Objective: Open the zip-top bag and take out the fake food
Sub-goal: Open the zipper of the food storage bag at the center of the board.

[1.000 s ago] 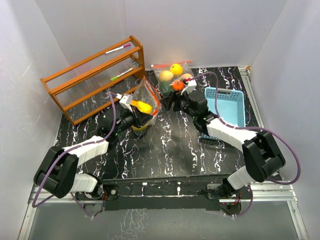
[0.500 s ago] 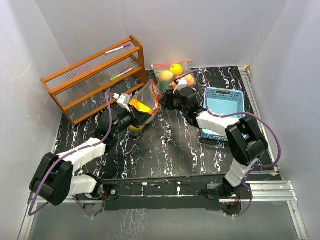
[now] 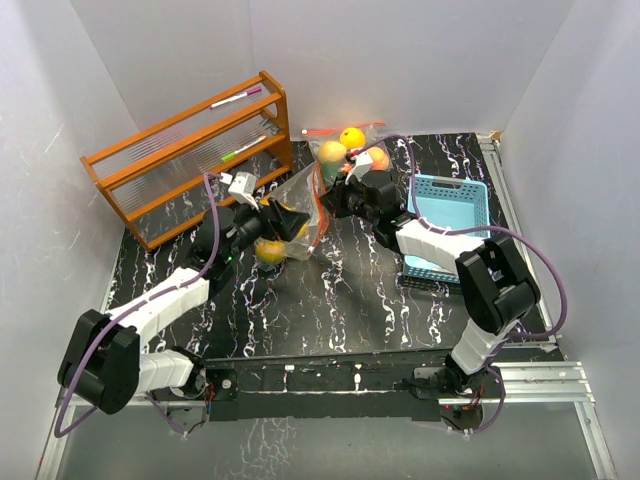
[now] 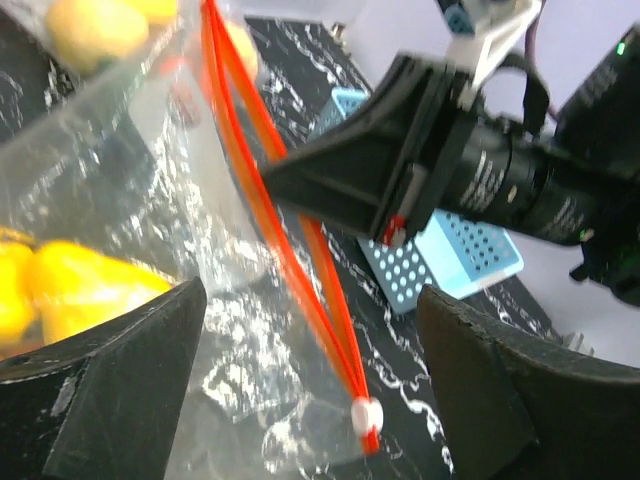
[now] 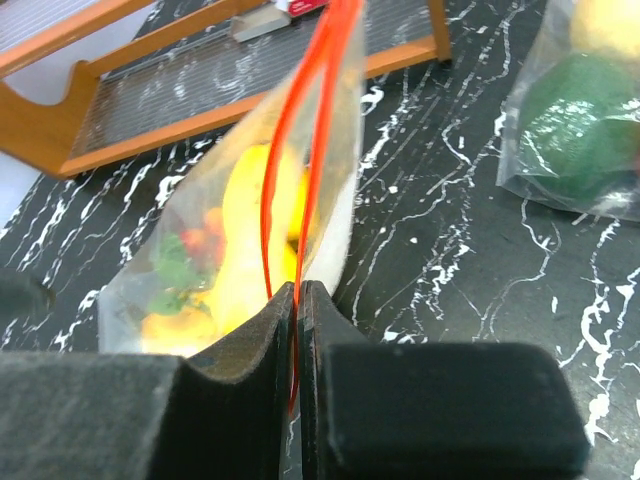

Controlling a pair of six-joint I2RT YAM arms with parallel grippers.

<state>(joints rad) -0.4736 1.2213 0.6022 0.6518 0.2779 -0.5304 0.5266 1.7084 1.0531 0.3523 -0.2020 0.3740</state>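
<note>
The clear zip-top bag (image 3: 303,203) with its red zip strip (image 4: 262,190) stands between both arms in mid-table. Inside it lies the fake food (image 4: 75,290), mostly yellow, with green and red bits (image 5: 180,262). My right gripper (image 5: 298,292) is shut on one lip of the red strip; in the top view the right gripper (image 3: 335,196) is at the bag's right edge. My left gripper (image 4: 310,300) is open, its fingers (image 4: 110,390) standing wide on either side of the bag's end with the white slider (image 4: 362,413). In the top view the left gripper (image 3: 281,222) is at the bag's left side.
A second clear bag (image 3: 347,152) of yellow, orange and green fruit lies at the back. A light blue basket (image 3: 452,207) is on the right. An orange wooden rack (image 3: 190,150) holding marker pens stands at the back left. White walls enclose the black marbled table (image 3: 330,300).
My left gripper has opened and let go of the bag. My right gripper has moved in and shut on the red zip strip. The bag now leans lower toward the right.
</note>
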